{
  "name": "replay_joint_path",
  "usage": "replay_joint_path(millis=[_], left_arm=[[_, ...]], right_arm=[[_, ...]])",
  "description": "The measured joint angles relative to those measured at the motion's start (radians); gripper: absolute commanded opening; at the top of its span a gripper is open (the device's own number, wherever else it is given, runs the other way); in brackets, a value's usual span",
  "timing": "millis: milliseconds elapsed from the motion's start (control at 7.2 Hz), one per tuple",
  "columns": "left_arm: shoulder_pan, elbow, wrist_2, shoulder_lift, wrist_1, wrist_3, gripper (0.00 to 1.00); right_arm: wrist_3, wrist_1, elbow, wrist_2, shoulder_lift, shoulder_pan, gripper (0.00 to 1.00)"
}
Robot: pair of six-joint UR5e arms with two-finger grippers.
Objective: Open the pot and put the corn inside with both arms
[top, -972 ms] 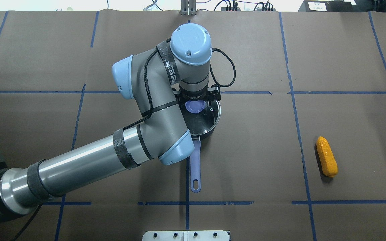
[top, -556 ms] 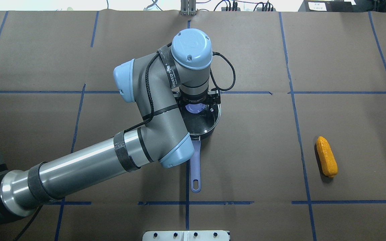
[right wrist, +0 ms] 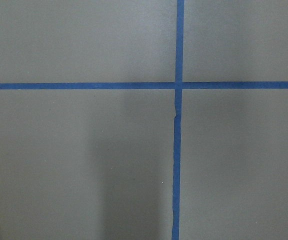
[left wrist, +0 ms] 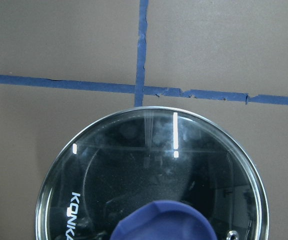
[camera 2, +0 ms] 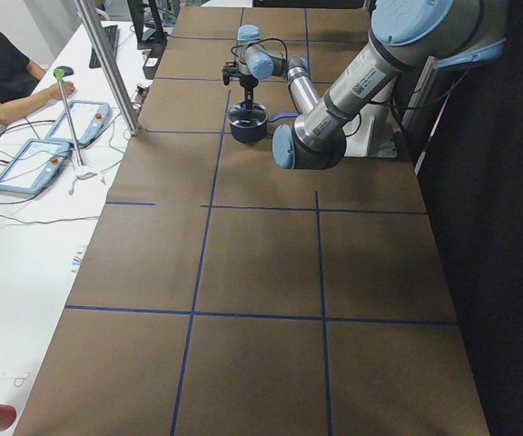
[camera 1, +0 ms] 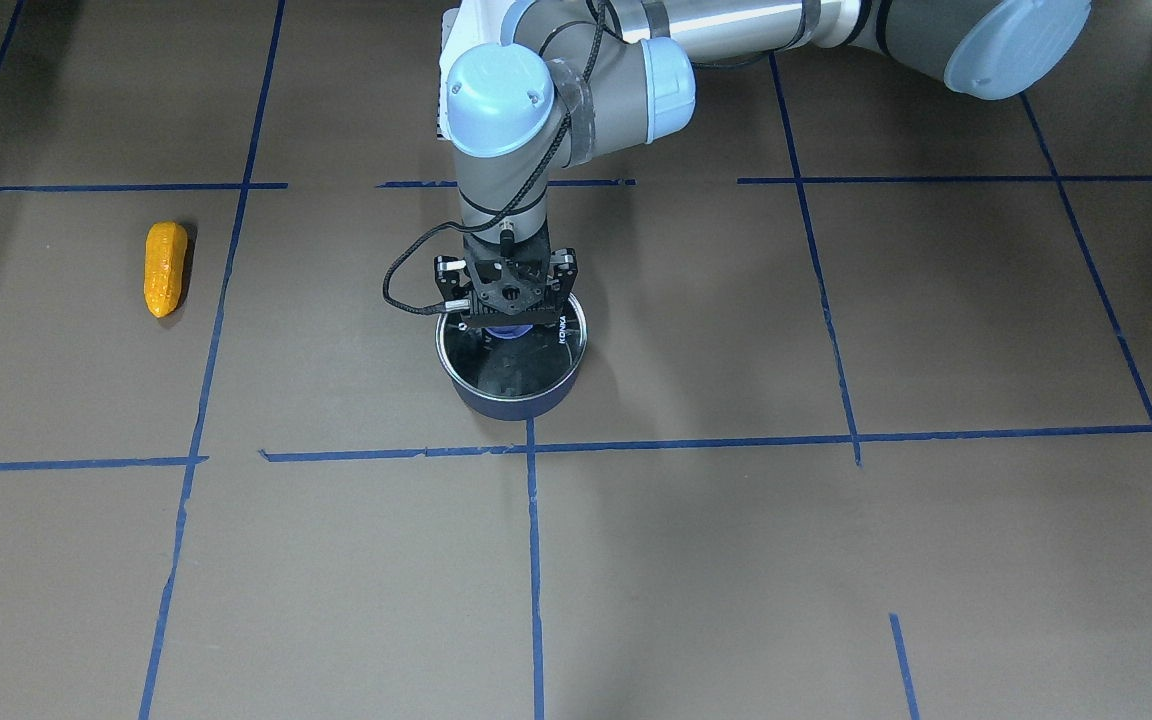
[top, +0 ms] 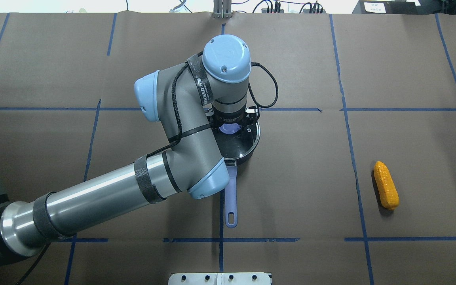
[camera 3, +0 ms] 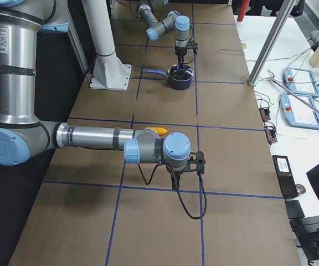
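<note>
One brown table [top: 410, 59] with blue tape lines [top: 291, 240]; left claw [camera 1: 506, 324], right claw [camera 3: 186, 174]: grip unclear.

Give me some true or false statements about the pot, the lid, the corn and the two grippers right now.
1. The glass lid sits on the pot. True.
2. The corn is inside the pot. False: the corn lies on the table, well apart from the pot.
3. The left gripper is right over the lid's blue knob. True.
4. The pot's handle points away from the robot. False: the handle points toward the robot's side of the table.
5. The right gripper holds the corn. False: the right gripper hangs over bare table, and its wrist camera shows only tape lines.
</note>
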Motion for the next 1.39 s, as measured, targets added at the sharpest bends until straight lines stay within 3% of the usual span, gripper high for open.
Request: replay_joint_path(millis=[694,1250,1389], left_arm=[[-0.051,-0.185,-0.004,0.046,0.154,0.020,0.24],[-0.115,-0.455,-0.010,0.355,0.155,0.172,0.25],[-0.114,-0.485,-0.010,0.404,0.147,0.178,0.25]], right_arm=[[0.003,0.000,0.000,0.001,0.017,0.000,1.00],[0.003,0.000,0.003,0.002,0.030,0.000,1.00],[0.001,0.001,0.003,0.001,0.030,0.000,1.00]])
